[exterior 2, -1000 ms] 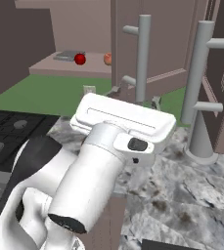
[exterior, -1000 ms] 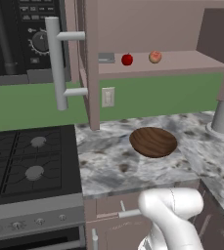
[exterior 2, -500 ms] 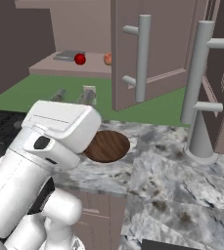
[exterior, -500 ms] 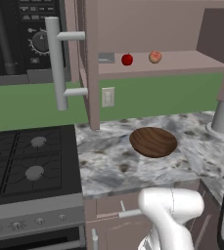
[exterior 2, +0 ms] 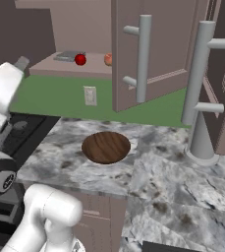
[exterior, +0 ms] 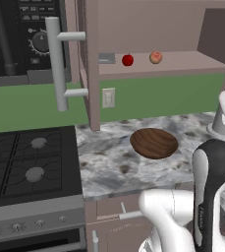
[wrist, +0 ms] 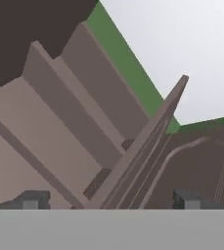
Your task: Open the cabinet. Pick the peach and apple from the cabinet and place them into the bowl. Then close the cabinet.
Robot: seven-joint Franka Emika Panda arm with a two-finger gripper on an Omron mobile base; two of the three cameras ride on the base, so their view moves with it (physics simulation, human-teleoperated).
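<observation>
At the far left of the left base view a black stove (exterior: 28,165) fills the near corner, with a dark microwave (exterior: 15,37) above it cut off by the frame edge. The cabinet (exterior: 153,34) stands open: its left door (exterior: 87,64) is swung out edge-on, its long grey handle (exterior: 60,64) facing the stove. On the shelf inside lie a flat grey object (exterior: 106,58), too small to identify, then the apple (exterior: 127,60), then the peach (exterior: 155,57), all apart from each other. In the right base view the peach (exterior 2: 108,59) is in view just left of the right door (exterior 2: 153,54). A wall outlet (exterior: 108,97) sits on the green wall below. The bowl (exterior: 154,142) rests on the marbled desk (exterior: 109,157), beneath the shelf. A grey cylinder (exterior 2: 201,140) stands at the desk's right end, its top hidden.

In the hand view the claw (wrist: 108,200) is spread wide with nothing between its fingertips (wrist: 33,199), looking along a door edge.
</observation>
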